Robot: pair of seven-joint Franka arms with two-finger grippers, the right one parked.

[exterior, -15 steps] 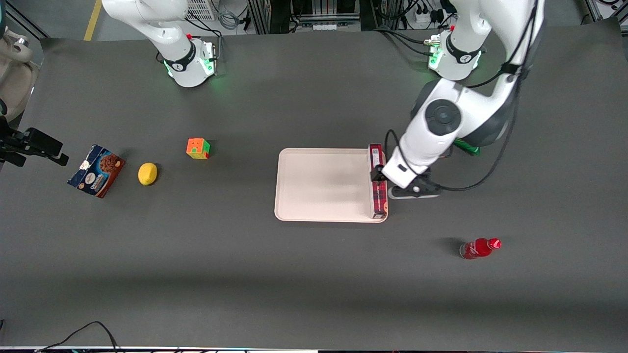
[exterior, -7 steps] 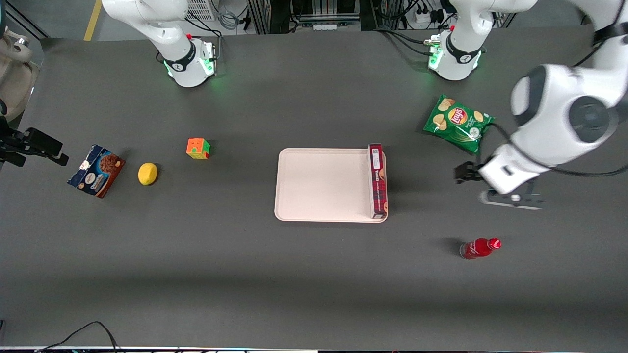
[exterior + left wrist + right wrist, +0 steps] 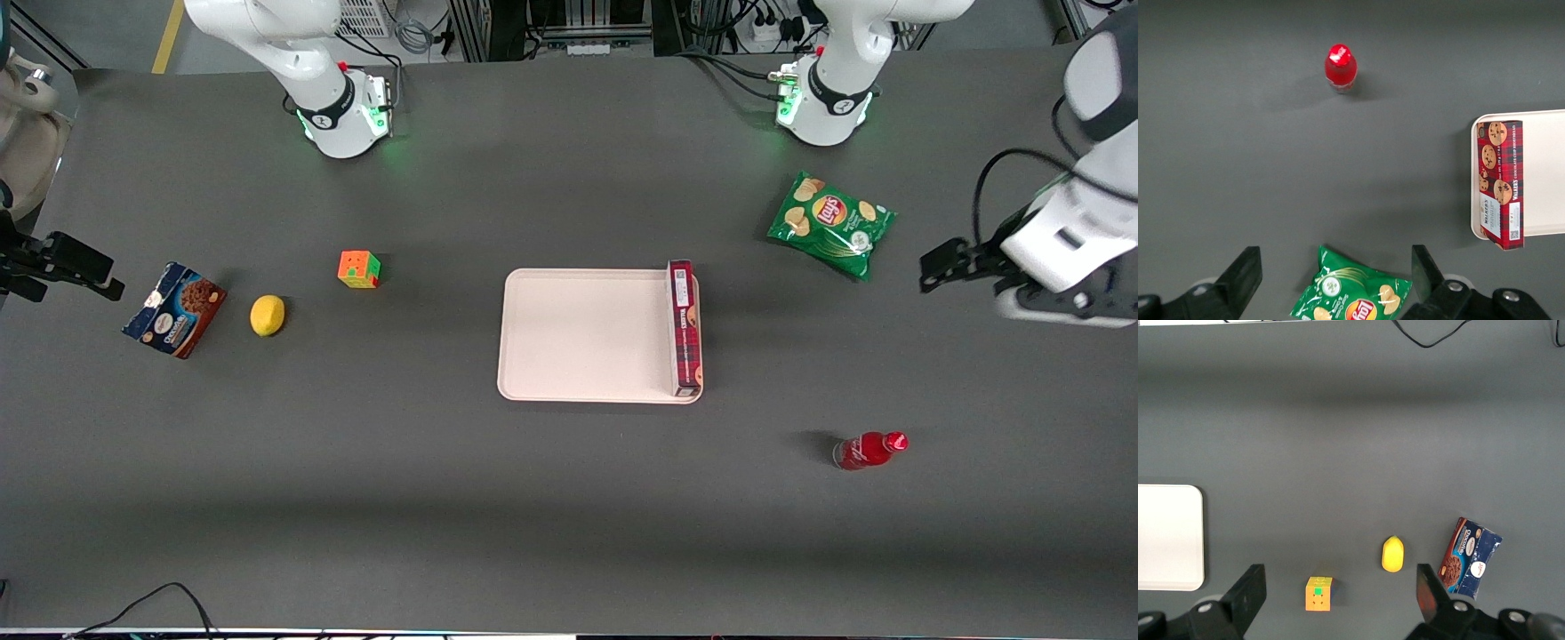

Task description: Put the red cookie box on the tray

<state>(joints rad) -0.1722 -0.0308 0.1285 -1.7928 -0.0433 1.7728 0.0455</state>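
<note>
Red cookie box lies on the tray edge, well apart from the gripper, jaws wide open and empty.

The gripper, fingers spread, hangs over bare table — chip bag nearest, red bottle and tray well apart.

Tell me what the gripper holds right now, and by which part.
Nothing. The gripper hangs open and empty above the table near the chips bag; the red cookie box stands on the tray.
</note>
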